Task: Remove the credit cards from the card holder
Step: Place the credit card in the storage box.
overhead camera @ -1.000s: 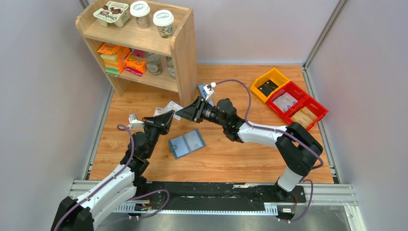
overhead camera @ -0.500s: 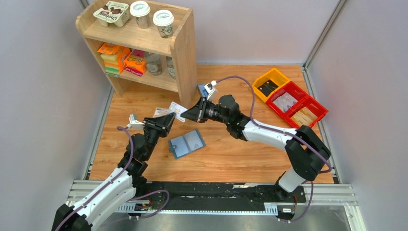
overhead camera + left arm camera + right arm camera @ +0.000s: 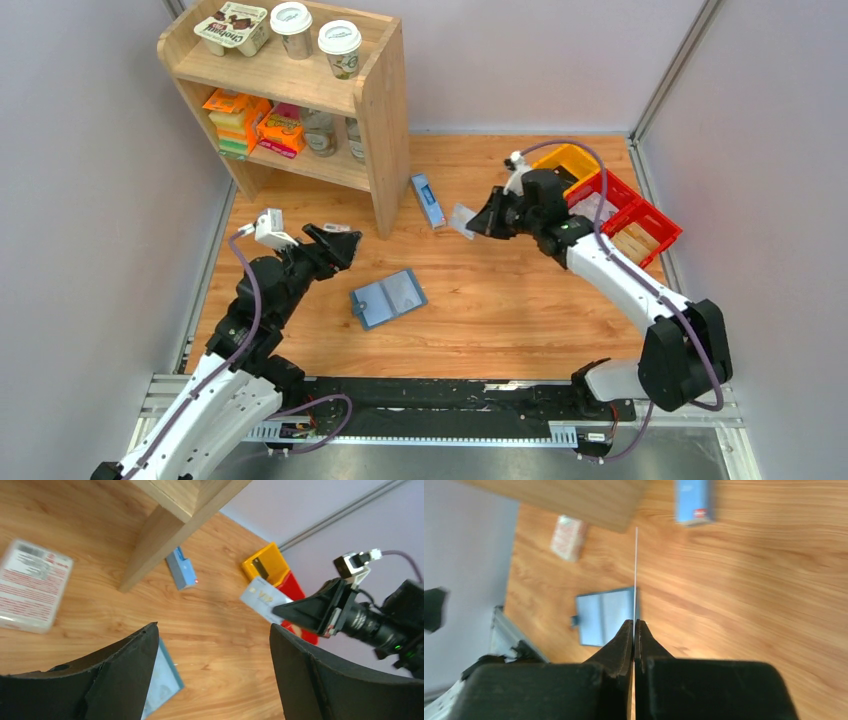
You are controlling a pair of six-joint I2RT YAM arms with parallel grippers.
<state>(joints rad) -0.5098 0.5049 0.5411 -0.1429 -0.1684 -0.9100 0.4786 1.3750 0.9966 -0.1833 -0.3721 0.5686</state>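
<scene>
The teal-blue card holder (image 3: 388, 298) lies open and flat on the wooden table, its pale inner panels up; it also shows in the right wrist view (image 3: 604, 615) and beside my left finger (image 3: 162, 680). My right gripper (image 3: 484, 222) hangs above the table right of the shelf, shut on a pale credit card (image 3: 462, 220). That card (image 3: 262, 597) sticks out of its tips in the left wrist view and appears edge-on as a thin line (image 3: 636, 570) in the right wrist view. My left gripper (image 3: 335, 240) stands open and empty, left of the holder.
A wooden shelf (image 3: 385, 110) with cups and packs stands at the back left. A narrow blue-and-white box (image 3: 428, 200) lies by its foot. A yellow tray (image 3: 560, 165) and red trays (image 3: 640, 215) sit at the back right. A pink-and-white pack (image 3: 32, 585) lies under the shelf.
The card has passed from my left gripper to my right. The left gripper opened and drew back; the right closed on the card and carried it right, toward the trays.
</scene>
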